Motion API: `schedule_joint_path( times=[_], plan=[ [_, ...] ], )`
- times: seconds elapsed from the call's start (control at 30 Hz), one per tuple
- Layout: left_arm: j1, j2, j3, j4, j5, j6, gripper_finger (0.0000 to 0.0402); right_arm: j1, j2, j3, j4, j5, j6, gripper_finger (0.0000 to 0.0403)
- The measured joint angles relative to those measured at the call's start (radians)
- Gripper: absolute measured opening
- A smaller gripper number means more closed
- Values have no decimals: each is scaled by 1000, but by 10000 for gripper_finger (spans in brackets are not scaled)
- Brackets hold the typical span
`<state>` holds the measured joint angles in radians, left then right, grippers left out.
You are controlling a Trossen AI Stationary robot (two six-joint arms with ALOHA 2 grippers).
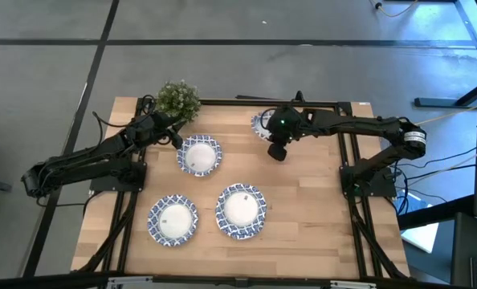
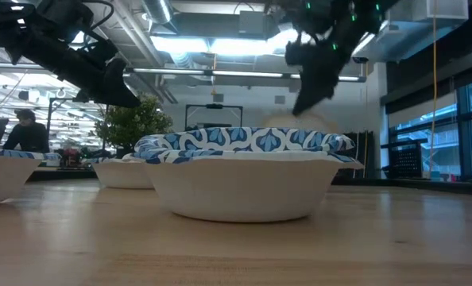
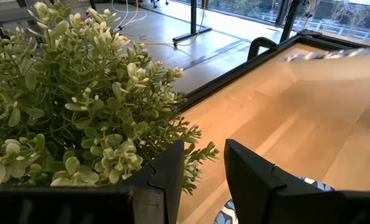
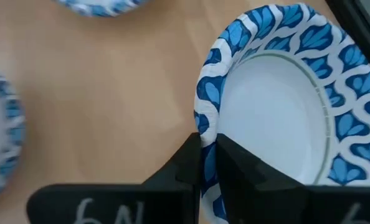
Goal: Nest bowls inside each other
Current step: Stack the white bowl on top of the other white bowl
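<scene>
The right gripper (image 4: 208,163) is at the far edge of the table (image 1: 303,233), and its fingers pinch the rim of a bowl (image 4: 278,106). That bowl is white inside, with a thin ring line and a bold blue-and-white petal band round the rim. From above, the held bowl (image 1: 262,122) peeks out from under the right arm near the back rail. Three more bowls sit out on the wood: one mid-table (image 1: 199,156), one front left (image 1: 173,219), and a front-middle one (image 1: 241,211) whose doubled rim shows two nested. The left gripper (image 3: 203,163) hovers beside the plant (image 1: 178,100), fingers parted with nothing between them, well above the table.
</scene>
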<state>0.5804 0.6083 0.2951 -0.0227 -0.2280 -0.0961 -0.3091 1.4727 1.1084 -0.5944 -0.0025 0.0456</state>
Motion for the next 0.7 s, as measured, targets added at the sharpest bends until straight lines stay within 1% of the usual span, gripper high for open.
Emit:
schedule_joint_path(
  times=[0.07,0.23,0.3,0.43,0.57,0.7],
  plan=[
    [0,0,0,0,-16,2,110,37,0,46,-33,0,2,44],
    [0,0,0,0,-106,2,110,151,0,119,-47,0,60,44],
    [0,0,0,0,-112,2,110,204,0,135,-46,1,86,44],
    [0,0,0,0,-90,-4,110,318,0,149,-29,6,142,44],
    [0,0,0,0,-26,-27,110,431,0,149,38,9,203,44],
    [0,0,0,-1,21,-83,110,528,0,149,94,88,249,44]
  ],
)
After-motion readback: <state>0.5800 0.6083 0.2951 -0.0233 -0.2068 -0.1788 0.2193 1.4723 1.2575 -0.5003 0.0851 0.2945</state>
